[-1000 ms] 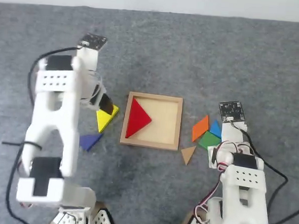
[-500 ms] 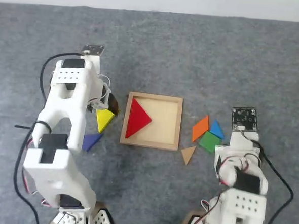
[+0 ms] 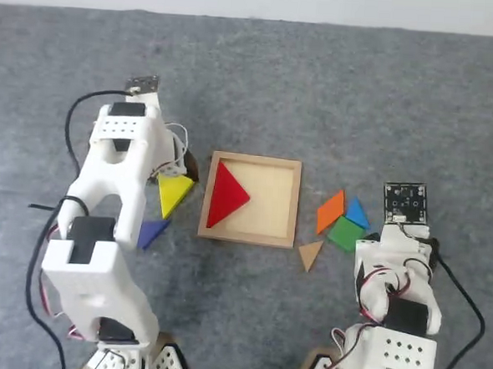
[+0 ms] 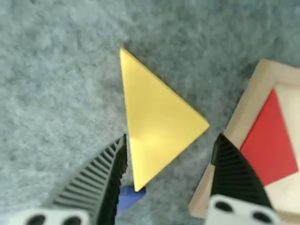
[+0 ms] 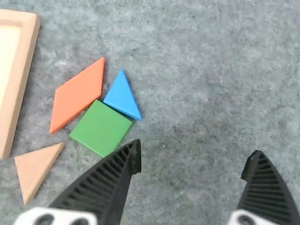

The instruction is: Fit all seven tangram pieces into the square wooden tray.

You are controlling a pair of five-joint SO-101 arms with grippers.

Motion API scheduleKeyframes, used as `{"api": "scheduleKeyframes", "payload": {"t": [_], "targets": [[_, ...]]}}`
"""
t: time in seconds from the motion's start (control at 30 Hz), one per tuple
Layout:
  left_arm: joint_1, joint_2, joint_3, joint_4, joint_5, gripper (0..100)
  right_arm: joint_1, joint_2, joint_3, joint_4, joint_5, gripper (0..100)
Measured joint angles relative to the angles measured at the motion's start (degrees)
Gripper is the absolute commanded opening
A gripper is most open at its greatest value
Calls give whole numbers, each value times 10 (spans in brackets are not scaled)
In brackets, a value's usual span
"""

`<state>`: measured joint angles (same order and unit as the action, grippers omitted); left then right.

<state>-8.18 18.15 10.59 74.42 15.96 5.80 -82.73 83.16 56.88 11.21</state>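
Barely begun: just the red triangle (image 3: 223,196) inside the tray (image 3: 256,159), six more outside on the counter (image 3: 336,90). Over the yellow triangle (image 4: 154,126), left fingers (image 4: 103,178) wide apart; right fingers (image 5: 105,180) wide apart too, both empty.

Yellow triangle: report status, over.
Left gripper open, straddling yellow triangle on the mat. Right gripper open, near green square. Tray holds red triangle alone. Dark blue triangle close beside.
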Motion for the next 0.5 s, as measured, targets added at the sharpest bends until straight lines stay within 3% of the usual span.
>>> {"api": "scheduleKeyframes", "payload": {"t": [0.27, 0.5], "targets": [[17, 0, 40, -52, 21, 291, -8, 0, 0, 0, 0, 351], [-16, 0, 44, -69, 12, 291, -8, 0, 0, 0, 0, 351]]}}
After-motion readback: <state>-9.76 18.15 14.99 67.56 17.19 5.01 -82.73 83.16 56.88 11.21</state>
